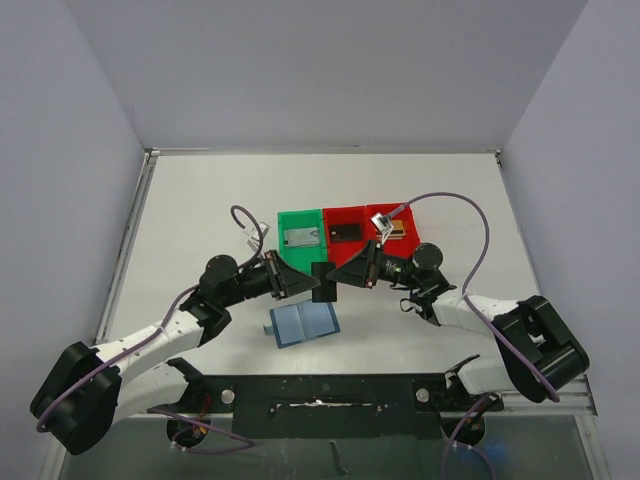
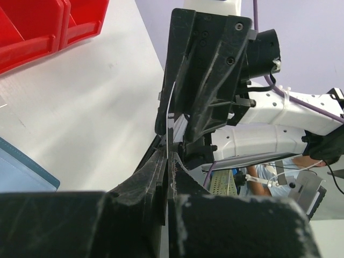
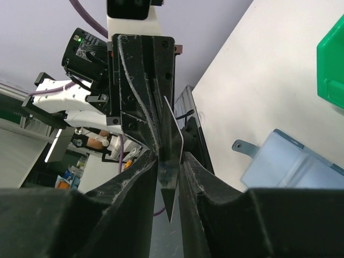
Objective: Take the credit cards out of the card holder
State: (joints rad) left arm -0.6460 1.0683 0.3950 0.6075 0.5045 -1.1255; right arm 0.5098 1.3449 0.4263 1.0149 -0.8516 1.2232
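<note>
Card holder, blue, lies open and flat on the bench, just on the near side of the two hands. Left hand is clenched on a dark card. Right hand flanks the same card closely from the opposite side; whether it truly pinches it, I cannot tell. A green bin and red bins stand just beyond.
</note>
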